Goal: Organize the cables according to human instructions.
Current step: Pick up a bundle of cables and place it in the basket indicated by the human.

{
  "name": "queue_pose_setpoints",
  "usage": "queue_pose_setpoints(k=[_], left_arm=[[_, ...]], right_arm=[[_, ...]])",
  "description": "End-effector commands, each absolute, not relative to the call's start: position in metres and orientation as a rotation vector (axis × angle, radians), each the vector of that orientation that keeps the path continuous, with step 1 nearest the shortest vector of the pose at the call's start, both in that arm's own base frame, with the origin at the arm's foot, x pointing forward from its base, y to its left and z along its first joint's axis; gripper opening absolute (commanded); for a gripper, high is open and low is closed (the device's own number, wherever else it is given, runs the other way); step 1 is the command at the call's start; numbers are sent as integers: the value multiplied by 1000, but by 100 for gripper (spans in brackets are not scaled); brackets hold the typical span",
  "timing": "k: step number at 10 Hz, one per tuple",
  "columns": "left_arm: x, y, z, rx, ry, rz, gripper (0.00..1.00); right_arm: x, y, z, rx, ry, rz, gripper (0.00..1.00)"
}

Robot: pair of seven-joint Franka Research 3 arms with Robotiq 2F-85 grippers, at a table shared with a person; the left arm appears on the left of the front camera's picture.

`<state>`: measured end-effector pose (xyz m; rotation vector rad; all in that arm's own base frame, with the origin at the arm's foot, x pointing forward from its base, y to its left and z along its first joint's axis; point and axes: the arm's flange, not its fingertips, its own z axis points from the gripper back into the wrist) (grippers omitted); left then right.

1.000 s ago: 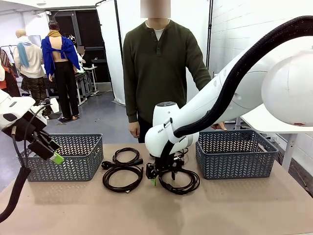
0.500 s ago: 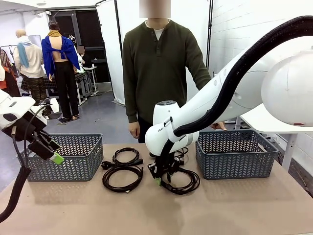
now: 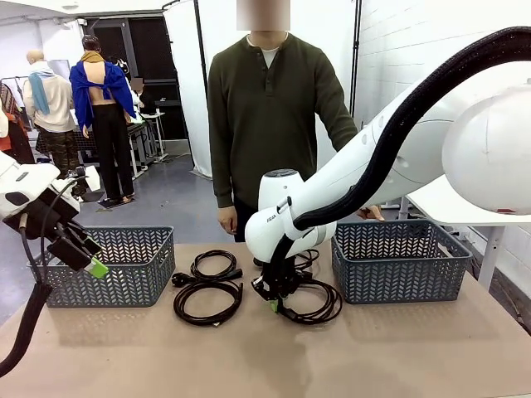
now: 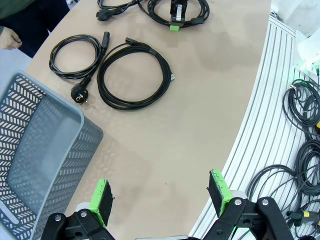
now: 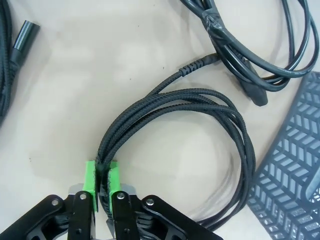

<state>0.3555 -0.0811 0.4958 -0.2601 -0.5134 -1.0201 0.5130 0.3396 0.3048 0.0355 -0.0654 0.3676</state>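
Currently: one cable pinched, right arm

Right gripper (image 5: 102, 172) pressed together on braided cable coil (image 5: 175, 93), lying on table (image 3: 249, 356) near right basket (image 3: 398, 265). Left gripper (image 4: 160, 200) spread, beside left basket (image 3: 124, 274). Three further coils (image 4: 131, 105) lie flat between the baskets.

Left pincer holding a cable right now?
No, the left pincer is open, its green pads wide apart with nothing between them.

One short line of small dark lettering stands on the rounded white plastic casing of the right robot arm (image 3: 286, 224), near its joint above the desk (image 3: 124, 348), in the front view. It is too small to make out, and no other writing can be read
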Motion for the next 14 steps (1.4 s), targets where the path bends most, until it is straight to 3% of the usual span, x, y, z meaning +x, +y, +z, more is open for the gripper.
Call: queue_pose_setpoints(k=[1, 3, 7, 11, 14], left_arm=[[356, -80, 496, -281, -514, -1023, 100], [356, -80, 496, -281, -514, -1023, 100], [356, -80, 496, -281, -514, -1023, 100], [356, -80, 496, -281, -514, -1023, 100], [356, -80, 496, -281, -514, -1023, 100]], right_arm=[[508, 353, 296, 6, -38, 338, 0], [500, 355, 307, 19, -48, 354, 6], [475, 360, 367, 10, -70, 522, 6], [439, 354, 434, -40, 70, 986, 6], [435, 328, 477, -93, 67, 1293, 6]])
